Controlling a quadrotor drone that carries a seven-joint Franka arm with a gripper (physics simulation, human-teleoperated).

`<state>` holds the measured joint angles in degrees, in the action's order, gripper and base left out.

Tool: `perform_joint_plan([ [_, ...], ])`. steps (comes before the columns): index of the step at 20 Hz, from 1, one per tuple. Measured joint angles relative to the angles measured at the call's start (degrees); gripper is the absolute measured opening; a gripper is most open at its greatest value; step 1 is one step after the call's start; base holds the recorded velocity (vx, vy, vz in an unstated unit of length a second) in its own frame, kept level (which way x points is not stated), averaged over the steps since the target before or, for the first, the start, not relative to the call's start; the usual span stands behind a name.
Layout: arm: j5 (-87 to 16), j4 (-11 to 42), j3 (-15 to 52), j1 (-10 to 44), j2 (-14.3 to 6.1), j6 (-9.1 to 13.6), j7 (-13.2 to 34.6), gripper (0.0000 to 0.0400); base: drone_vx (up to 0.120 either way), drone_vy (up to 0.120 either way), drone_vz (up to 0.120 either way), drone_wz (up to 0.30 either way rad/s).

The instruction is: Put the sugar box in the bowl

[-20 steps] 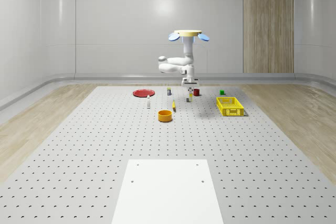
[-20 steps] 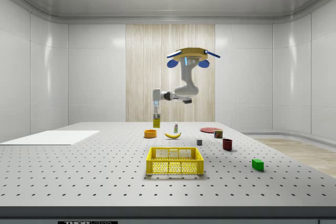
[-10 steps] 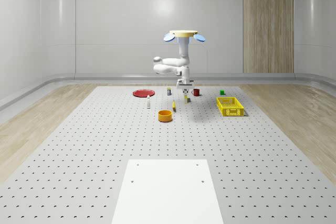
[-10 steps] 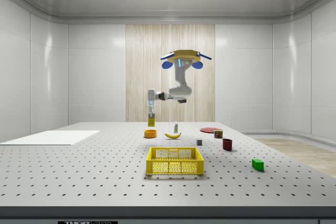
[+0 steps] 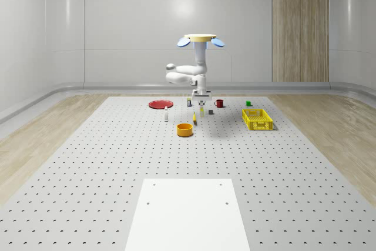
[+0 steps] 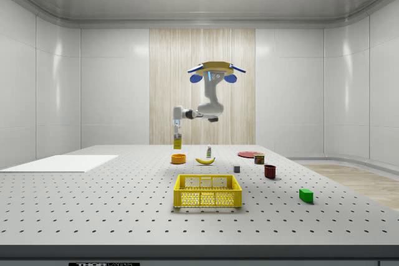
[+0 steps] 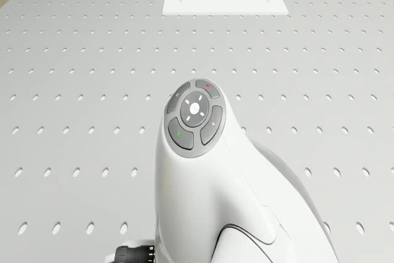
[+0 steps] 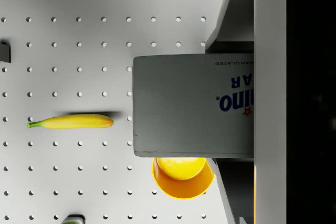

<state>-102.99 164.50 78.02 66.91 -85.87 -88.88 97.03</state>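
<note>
Arm reaches forward from hovering drone [image 6: 216,70]; hand [image 6: 177,130] points down, gripping sugar box [image 6: 177,141] to the right of bowl [image 6: 178,159].

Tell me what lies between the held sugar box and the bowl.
Nothing: in the whole-scene view the sugar box, clamped in the gripper, hangs to the right of the orange bowl with bare air between. The drone hovers over the table.
</note>
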Motion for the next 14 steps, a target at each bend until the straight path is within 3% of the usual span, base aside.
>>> perform_joint_plan([
  [14,0.26,-0.03,0.10,0.15,-0.66,-0.62,0.13,0.0163,0.006,-0.120,0.000,0.000],
])
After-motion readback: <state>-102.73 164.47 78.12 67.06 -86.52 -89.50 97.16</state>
